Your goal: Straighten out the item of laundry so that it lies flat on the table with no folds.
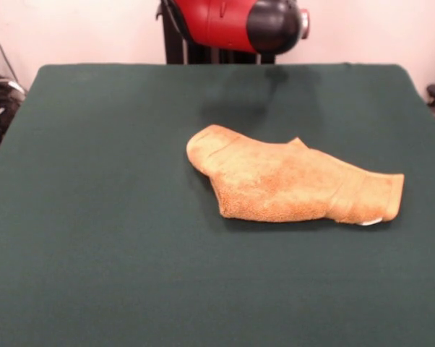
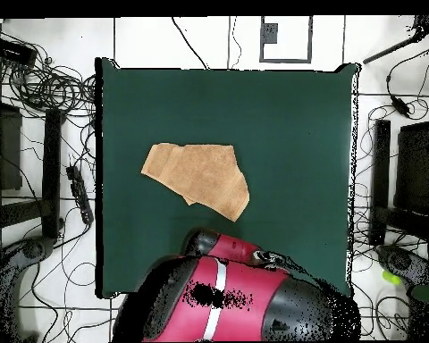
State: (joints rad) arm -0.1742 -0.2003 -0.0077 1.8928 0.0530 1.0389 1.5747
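Note:
The golden-orange towel (image 1: 290, 182) lies folded over on itself a little right of the middle of the dark green table (image 1: 95, 217). A ribbed band crosses it near its right end, and a small white tag (image 1: 371, 221) peeks out at its lower right corner. In the overhead view the towel (image 2: 200, 177) is an uneven shape left of the table's (image 2: 298, 134) centre. The red and black arm (image 1: 239, 23) is drawn back at the table's far side; in the overhead view the arm (image 2: 231, 299) covers the near edge. The gripper does not show in either view.
The arm casts a soft shadow (image 1: 253, 94) on the cloth behind the towel. Cables and black equipment (image 2: 48, 134) lie on the floor left of the table and more equipment (image 2: 401, 179) stands to its right.

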